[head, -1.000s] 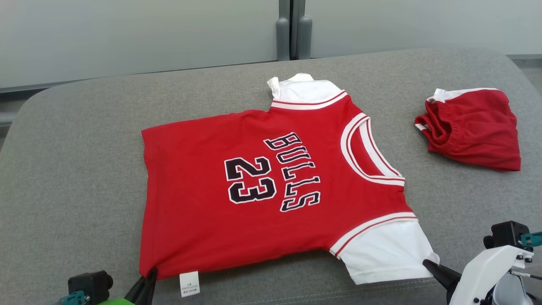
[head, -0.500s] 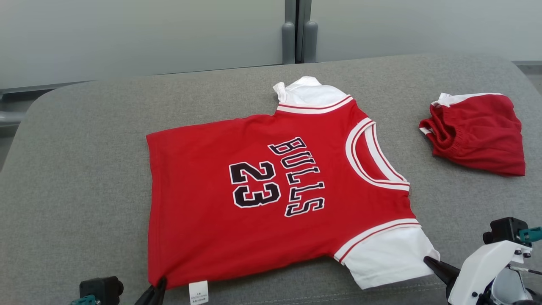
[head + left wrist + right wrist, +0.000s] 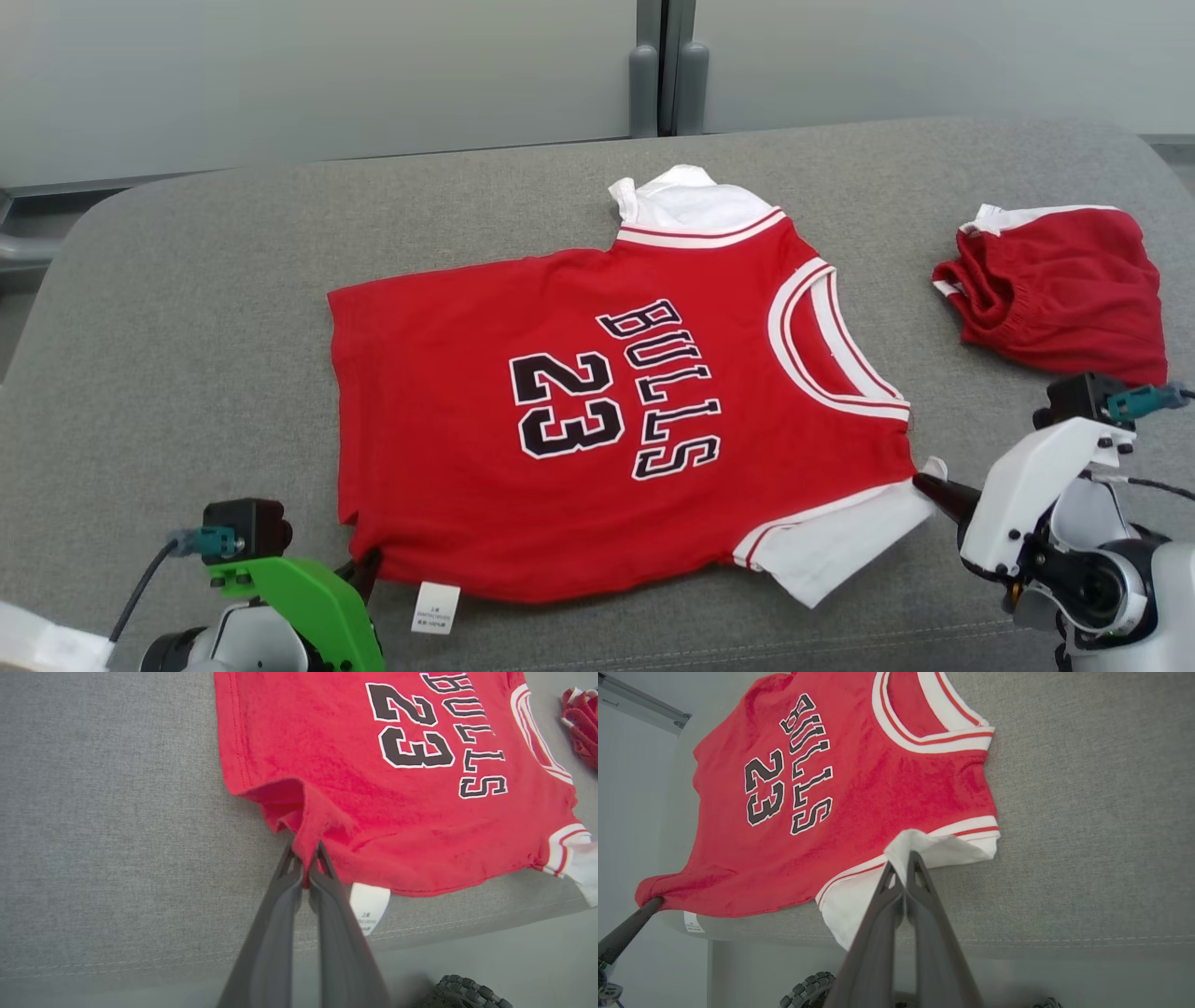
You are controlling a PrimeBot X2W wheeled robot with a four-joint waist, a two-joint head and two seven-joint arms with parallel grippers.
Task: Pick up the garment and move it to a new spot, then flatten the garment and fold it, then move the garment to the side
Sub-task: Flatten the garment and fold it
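You see both arms higher in the head view than a second ago. The left pincer (image 3: 306, 858) has drawn the near hem corner (image 3: 285, 798) up and inward, so that edge now buckles where it lay straight. The right pincer (image 3: 903, 861) has climbed from the lower right and carried the tip of the near white sleeve (image 3: 831, 551) with it; the sleeve, flat before, now folds toward the red body.

The garment (image 3: 579, 411), a red shirt with its print face up, lies spread across the middle of the grey padded desk (image 3: 187, 327), collar toward your right. Its white label (image 3: 436, 609) hangs at the near edge, just beside the left pincer.

Each pincer is closed on cloth: the left pinches the red hem corner, the right pinches the white sleeve tip. The left arm's green bracket (image 3: 308, 597) sits at the lower left, its fingers reaching up and right to the hem. The right arm's white shell (image 3: 1027, 485) sits at the lower right, its fingers pointing left and slightly up. Red shorts (image 3: 1064, 289) lie bunched at the far right, apart from the shirt.
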